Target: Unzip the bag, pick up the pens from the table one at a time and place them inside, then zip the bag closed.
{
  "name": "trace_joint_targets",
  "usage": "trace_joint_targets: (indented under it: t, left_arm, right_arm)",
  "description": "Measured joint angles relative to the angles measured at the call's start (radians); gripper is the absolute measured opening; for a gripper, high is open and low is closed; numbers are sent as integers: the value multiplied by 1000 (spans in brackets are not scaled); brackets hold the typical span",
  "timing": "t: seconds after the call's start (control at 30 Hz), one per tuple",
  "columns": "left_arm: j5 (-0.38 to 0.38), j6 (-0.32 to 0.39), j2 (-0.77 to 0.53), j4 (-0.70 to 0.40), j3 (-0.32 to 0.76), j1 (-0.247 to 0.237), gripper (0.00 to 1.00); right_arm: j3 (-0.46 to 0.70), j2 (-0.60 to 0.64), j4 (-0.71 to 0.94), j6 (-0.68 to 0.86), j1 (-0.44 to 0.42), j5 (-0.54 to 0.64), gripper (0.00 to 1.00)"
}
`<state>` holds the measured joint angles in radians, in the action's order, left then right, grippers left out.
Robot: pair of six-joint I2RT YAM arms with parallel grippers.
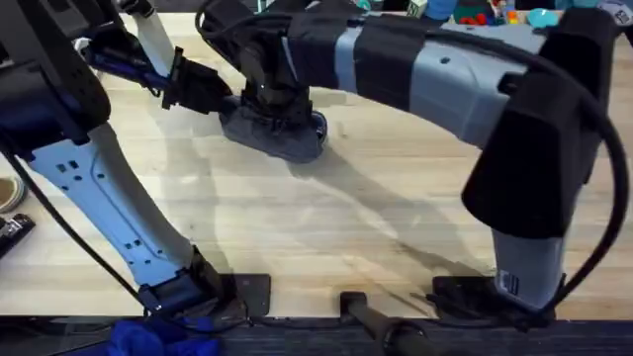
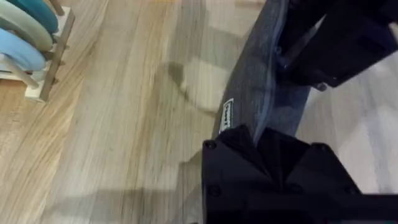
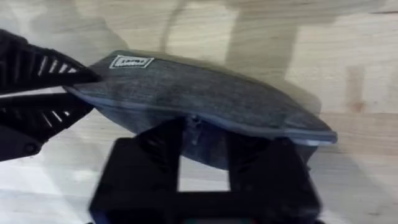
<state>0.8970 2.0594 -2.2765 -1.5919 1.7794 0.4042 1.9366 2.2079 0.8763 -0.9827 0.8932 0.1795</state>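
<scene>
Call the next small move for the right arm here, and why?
Probably close the right gripper on the zipper pull, to get hold of it before drawing the zipper. Its fingers straddle the seam mid-length around what looks like the pull tab, while the left gripper pinches the bag's end to brace it. Whether the zipper is open or shut I cannot tell.

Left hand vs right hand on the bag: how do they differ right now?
1. Place: the left hand is at the end of the bag, by its label; the right hand is over its middle.
2. Approach: the left hand comes in endwise, along the bag; the right hand comes down across it.
3. Grip: the left hand is shut on the bag; the right hand is not yet shut.

Both are black.
</scene>
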Motion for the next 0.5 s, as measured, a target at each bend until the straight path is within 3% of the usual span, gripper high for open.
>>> trace_joint_targets:
  t: [0.2,0.5]
  left_arm:
    - [0,0,0,-2,0,0,42]
    - [0,0,0,-2,0,0,42]
  right_arm:
    - [3,6,-8,16,0,-2,183]
    - [14,7,0,23,0,-8,41]
